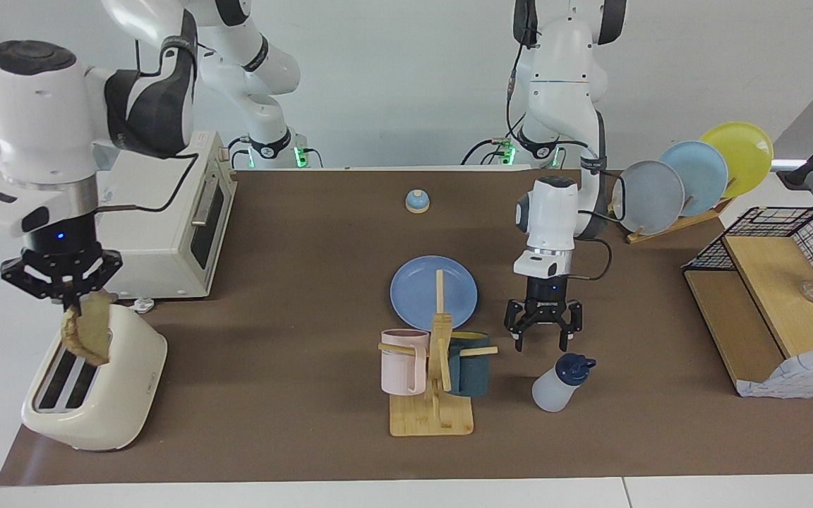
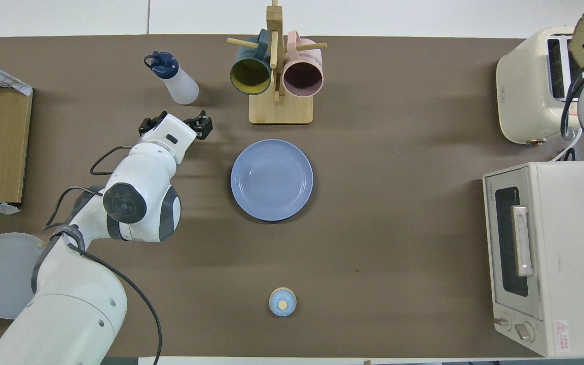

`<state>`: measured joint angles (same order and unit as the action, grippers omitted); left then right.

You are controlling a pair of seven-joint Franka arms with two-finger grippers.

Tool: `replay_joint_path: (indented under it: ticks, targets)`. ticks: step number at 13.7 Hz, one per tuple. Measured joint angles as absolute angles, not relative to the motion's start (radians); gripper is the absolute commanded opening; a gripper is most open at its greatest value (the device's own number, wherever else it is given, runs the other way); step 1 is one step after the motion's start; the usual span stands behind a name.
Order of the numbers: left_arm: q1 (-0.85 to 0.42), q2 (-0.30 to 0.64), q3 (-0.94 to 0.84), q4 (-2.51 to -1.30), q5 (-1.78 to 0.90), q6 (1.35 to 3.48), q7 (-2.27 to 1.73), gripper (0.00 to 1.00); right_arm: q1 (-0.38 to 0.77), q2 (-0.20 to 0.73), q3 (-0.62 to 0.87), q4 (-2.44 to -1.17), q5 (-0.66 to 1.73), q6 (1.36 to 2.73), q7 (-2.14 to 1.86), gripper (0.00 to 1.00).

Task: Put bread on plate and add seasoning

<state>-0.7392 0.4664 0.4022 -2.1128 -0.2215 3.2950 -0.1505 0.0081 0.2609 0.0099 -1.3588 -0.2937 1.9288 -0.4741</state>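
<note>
The right tool (image 1: 71,305) hangs over the toaster (image 1: 96,395) at the right arm's end of the counter (image 1: 293,282), pinching the bread (image 1: 89,328) by its top edge; the slice dangles just above the slots. The left tool (image 1: 543,337) hovers with its fingers spread over bare counter, between the plate (image 1: 420,289) and the seasoning bottle (image 1: 558,384). The plate lies flat mid-counter, nothing on it. The bottle stands upright, farther from the robots than the plate, beside the mug stand (image 1: 435,381). A small bell (image 1: 417,202) sits near the robots.
</note>
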Motion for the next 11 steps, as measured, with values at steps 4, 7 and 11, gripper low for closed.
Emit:
replay_joint_path:
  ticks: [4, 7, 11]
  targets:
    - [-0.741, 0.505, 0.428, -2.074, -0.221, 3.295, -0.150, 1.00, 0.161, 0.213, 0.022, -1.391, -0.279, 1.794, -0.263, 0.00]
    - [-0.742, 0.543, 0.430, -2.022, -0.221, 3.295, -0.150, 1.00, 0.214, 0.185, 0.023, -1.482, -0.122, 1.789, -0.110, 0.00]
    - [-0.742, 0.568, 0.433, -1.990, -0.221, 3.295, -0.150, 1.00, 0.221, 0.139, 0.020, -1.619, 0.113, 1.927, -0.047, 0.00]
